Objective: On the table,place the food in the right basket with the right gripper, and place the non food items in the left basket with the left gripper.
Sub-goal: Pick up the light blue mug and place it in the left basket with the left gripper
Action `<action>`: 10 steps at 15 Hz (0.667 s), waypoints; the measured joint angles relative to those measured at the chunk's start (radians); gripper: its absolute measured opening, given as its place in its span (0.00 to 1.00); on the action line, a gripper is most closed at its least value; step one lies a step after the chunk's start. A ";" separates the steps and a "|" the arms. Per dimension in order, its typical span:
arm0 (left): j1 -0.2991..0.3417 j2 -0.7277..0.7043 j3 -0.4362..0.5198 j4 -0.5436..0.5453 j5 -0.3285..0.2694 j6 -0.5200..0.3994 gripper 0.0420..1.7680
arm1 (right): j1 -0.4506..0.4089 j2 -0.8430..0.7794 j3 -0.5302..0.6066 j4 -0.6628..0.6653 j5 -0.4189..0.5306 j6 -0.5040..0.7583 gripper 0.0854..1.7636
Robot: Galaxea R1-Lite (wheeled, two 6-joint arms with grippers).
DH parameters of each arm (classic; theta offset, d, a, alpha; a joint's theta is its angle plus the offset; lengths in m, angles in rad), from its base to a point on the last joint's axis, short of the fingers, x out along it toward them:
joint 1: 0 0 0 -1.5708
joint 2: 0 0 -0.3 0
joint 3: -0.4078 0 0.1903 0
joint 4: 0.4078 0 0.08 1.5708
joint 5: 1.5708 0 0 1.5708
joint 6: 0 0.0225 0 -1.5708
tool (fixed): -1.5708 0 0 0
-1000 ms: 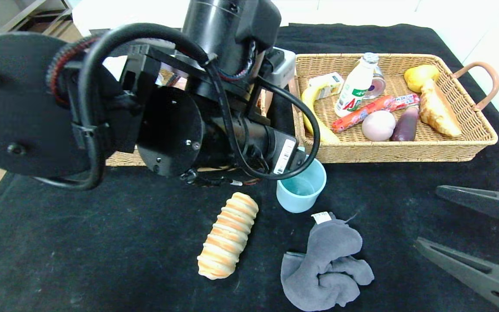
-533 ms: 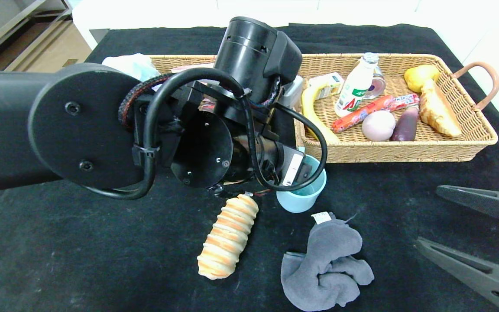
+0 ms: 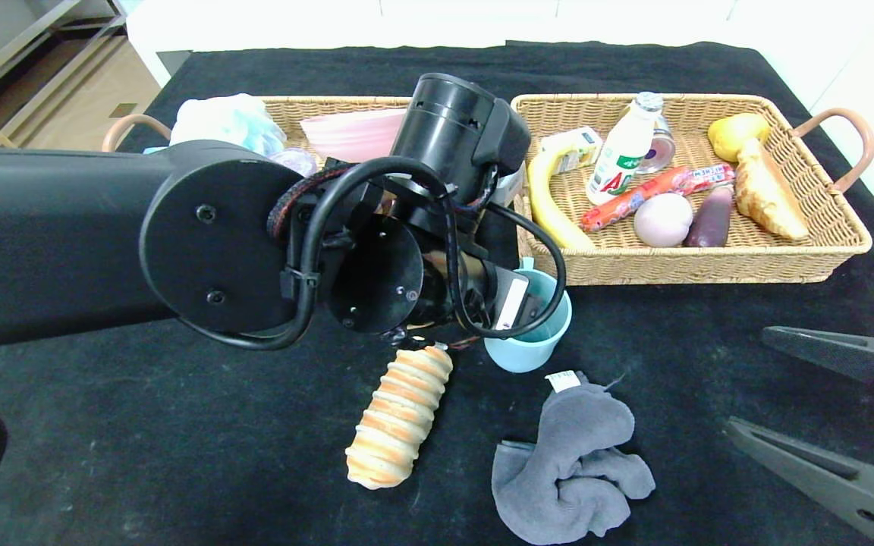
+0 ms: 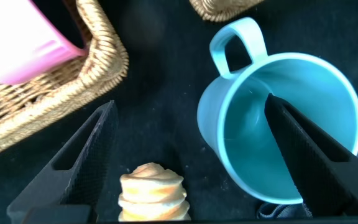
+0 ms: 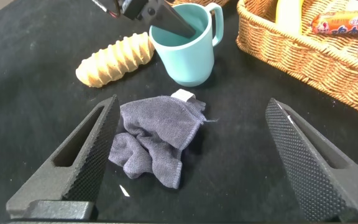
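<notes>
Straddling the light-blue plastic mug's (image 4: pixel 278 118) wall near the baskets, the wide-open left gripper (image 4: pixel 191 162) had one finger inside, apparently to grasp it, while the right gripper (image 3: pixel 824 425) gaped idle.

The left arm (image 3: pixel 65 235) is matte black, built of thick round tubes and flat disc-shaped joint caps, each cap set with small dark screws. A glossy black cable (image 3: pixel 308 250) loops around the wrist, held by a cable tie, beside a braided hose with red flecks. A white label (image 3: pixel 511 300) with dark print sits on the wrist housing. The left gripper (image 4: pixel 185 168) has dark wedge-shaped fingers (image 4: pixel 86 162) with finely textured faces. The right gripper (image 3: pixel 835 413) has matching grey-black tapered fingers (image 3: pixel 831 351)
</notes>
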 joint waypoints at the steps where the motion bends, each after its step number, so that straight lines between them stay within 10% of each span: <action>1: 0.001 0.003 0.000 0.000 0.000 -0.001 0.97 | 0.000 0.000 0.000 0.000 0.000 0.000 0.97; 4: 0.001 0.011 -0.001 -0.002 0.000 -0.002 0.97 | 0.000 0.001 -0.001 0.000 0.000 0.000 0.97; 10: 0.001 0.021 -0.002 -0.006 0.001 -0.002 0.49 | 0.000 0.001 -0.001 0.000 0.000 0.000 0.97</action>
